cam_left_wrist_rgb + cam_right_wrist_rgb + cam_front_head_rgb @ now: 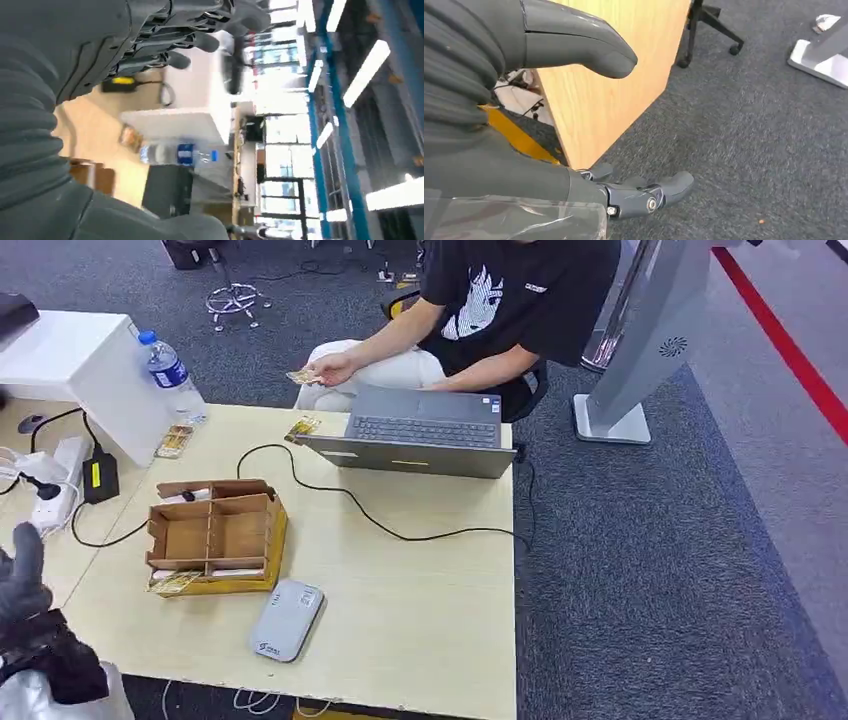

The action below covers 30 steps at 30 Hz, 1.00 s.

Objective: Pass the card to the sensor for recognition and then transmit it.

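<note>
**Both hands empty, cards in the box**

I see my left hand [25, 585] raised by the worktop's [420, 580] left edge, fingers apart, holding nothing. My right hand [589, 150] hangs beside the table's corner, fingers spread. A card [175, 582] lies in the wooden box [215, 537], near the front edge beside the grey sensor [287, 620]

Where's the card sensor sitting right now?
In the head view the grey sensor lies flat near the table's front edge, just in front of the wooden card box.
</note>
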Tool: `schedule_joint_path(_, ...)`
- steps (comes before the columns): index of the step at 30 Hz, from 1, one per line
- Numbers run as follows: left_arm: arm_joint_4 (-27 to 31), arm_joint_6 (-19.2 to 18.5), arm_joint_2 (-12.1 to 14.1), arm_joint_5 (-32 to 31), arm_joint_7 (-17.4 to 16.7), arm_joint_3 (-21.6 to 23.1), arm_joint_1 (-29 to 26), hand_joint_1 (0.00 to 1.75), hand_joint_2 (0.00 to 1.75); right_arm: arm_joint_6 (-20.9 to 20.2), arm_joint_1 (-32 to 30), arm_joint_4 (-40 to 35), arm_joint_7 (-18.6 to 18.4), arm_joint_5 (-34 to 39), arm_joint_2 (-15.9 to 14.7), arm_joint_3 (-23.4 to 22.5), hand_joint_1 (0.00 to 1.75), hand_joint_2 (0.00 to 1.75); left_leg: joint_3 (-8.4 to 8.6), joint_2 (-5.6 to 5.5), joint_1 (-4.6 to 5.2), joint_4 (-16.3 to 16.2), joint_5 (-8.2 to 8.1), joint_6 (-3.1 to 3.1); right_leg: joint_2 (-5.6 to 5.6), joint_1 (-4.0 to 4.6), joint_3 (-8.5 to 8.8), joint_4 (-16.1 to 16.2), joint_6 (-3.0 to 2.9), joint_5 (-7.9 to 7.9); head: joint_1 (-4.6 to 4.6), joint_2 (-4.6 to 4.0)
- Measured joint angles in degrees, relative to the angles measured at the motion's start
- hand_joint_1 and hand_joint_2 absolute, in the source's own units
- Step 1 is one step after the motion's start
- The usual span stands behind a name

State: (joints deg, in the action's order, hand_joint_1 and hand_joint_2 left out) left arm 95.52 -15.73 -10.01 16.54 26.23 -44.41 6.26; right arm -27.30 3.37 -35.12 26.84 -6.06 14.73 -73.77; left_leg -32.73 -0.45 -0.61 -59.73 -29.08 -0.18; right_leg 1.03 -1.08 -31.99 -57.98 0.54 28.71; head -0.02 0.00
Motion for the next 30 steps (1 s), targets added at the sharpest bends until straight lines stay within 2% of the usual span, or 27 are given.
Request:
schedule_joint_path(1,-3.2,-3.3,1.0,2.9,0.1,-3.6,-0.5,1.05,1.75,-0.2,0.0,0.1,0.1,-0.1,0.0,-0.1,0.0,1.75,-0.01,0.1,-0.02,0.0,0.0,-0.01,0.09,0.0,-0.01,0.0,-0.01,0.0,-0.02,0.0)
schedule_joint_path(2,-7.9,-6.5,2.7,5.0,0.6,-7.9,-0.7,1.75,1.75,-0.6,-0.2,0.2,0.2,-0.3,-0.1,-0.3,1.75,1.75,-0.01,0.09,-0.02,0.0,0.0,-0.01,0.08,0.01,-0.02,0.0,-0.02,0.01,0.02,0.0)
schedule_joint_path(3,-13.4,-8.1,4.3,5.8,2.0,-11.2,-0.6,1.75,1.75,-0.9,-0.2,0.3,0.3,-0.6,-0.2,-0.5,1.75,1.75,0.04,0.09,0.0,0.1,0.0,-0.01,0.08,0.0,0.0,0.0,-0.03,0.02,0.11,0.0)
schedule_joint_path(4,-20.2,-8.0,6.8,5.6,3.8,-15.0,-0.7,1.75,1.75,-1.1,-0.3,0.5,0.4,-1.2,-0.3,-0.6,1.75,1.75,0.11,0.19,0.0,0.1,-0.02,-0.05,0.17,0.0,-0.01,0.0,-0.06,0.03,0.04,0.0)
schedule_joint_path(6,-30.8,-5.7,10.9,5.4,6.8,-19.7,-1.0,1.75,1.75,-0.6,-0.8,0.8,0.5,-3.0,-0.7,-0.6,1.75,1.75,0.14,0.31,-0.03,0.1,-0.07,-0.13,0.3,0.01,-0.03,0.0,-0.06,0.03,-0.13,0.0)
schedule_joint_path(9,-45.5,-2.5,15.6,5.0,9.2,-23.5,-1.1,1.75,1.75,1.3,-1.1,1.6,0.5,-5.8,-1.7,-0.6,1.75,1.75,0.08,0.07,-0.01,0.1,-0.07,-0.13,0.04,0.01,0.04,0.0,-0.17,0.12,-0.13,0.0)
schedule_joint_path(11,-52.6,1.1,17.8,4.4,9.1,-25.1,-1.1,1.75,1.75,4.2,-1.1,2.3,0.3,-7.6,-2.6,-0.6,1.75,1.75,0.06,0.07,-0.01,0.1,-0.07,-0.13,0.04,0.0,0.09,0.0,-0.16,0.11,-0.13,0.0)
schedule_joint_path(13,-58.9,6.2,19.5,3.9,7.6,-26.2,-1.1,1.75,1.75,9.5,-1.0,3.9,-1.1,-10.1,-3.9,-0.6,1.75,1.75,0.08,0.04,0.02,0.1,-0.07,-0.12,0.01,-0.02,0.16,0.1,-0.15,0.11,-0.05,0.0)
schedule_joint_path(14,-61.9,8.8,20.2,3.8,6.7,-26.6,-1.1,1.75,1.75,12.5,-0.9,5.0,-2.2,-11.2,-4.6,-0.6,1.5,1.75,0.1,0.04,0.04,0.1,-0.08,-0.11,0.01,-0.04,0.16,0.1,-0.15,0.1,-0.07,0.0)
schedule_joint_path(15,-64.6,11.0,20.6,3.7,6.1,-27.1,-1.2,1.75,1.75,15.2,-0.9,6.3,-3.0,-12.0,-5.4,-0.6,1.5,1.75,0.09,0.04,0.04,0.1,-0.08,-0.1,0.01,-0.04,0.16,0.1,-0.15,0.1,-0.07,0.0)
schedule_joint_path(16,-66.6,12.3,21.0,3.5,5.5,-27.5,-1.3,1.75,1.75,17.1,-0.9,7.4,-3.8,-12.8,-6.0,-0.6,0.0,1.75,0.08,0.02,0.05,0.1,-0.07,-0.09,0.0,-0.04,0.16,0.1,-0.14,0.09,-0.04,0.0)
schedule_joint_path(17,-68.4,13.6,21.1,3.3,4.6,-27.7,-1.5,0.0,1.75,18.9,-0.8,8.4,-4.8,-13.8,-6.7,-0.6,0.0,1.75,0.08,0.01,0.04,0.1,-0.07,-0.09,-0.01,-0.04,0.17,0.2,-0.1,0.07,-0.04,0.0)
schedule_joint_path(20,-72.7,16.3,21.5,2.6,1.0,-28.0,-1.8,0.0,1.75,23.1,-0.5,11.2,-7.9,-16.4,-8.2,-0.6,0.0,1.75,0.08,-0.04,0.04,0.1,-0.08,-0.09,-0.06,-0.04,0.19,0.2,-0.1,0.07,-0.04,0.0)
schedule_joint_path(23,-75.5,20.7,21.6,1.2,-3.4,-28.0,-2.0,0.0,1.75,27.8,-0.3,13.8,-12.5,-20.2,-9.1,-0.1,0.0,1.75,0.12,-0.06,0.03,0.1,-0.07,-0.09,-0.09,-0.03,0.2,0.2,-0.1,0.07,-0.04,0.0)
schedule_joint_path(26,-77.5,24.2,21.2,0.3,-6.0,-28.0,-2.4,0.0,1.75,32.0,-0.4,15.8,-16.4,-24.4,-9.6,1.6,0.0,1.75,0.12,-0.07,-0.01,0.1,-0.07,-0.09,-0.09,-0.01,0.2,0.2,-0.1,0.07,-0.02,0.0)
schedule_joint_path(30,-78.8,27.0,20.0,-1.1,-8.4,-28.0,-2.6,0.0,1.75,33.3,-0.4,17.5,-20.3,-27.8,-9.8,3.7,0.0,1.75,0.12,-0.07,-0.02,0.1,-0.07,-0.1,-0.1,0.01,0.21,0.2,-0.1,0.07,-0.02,0.0)
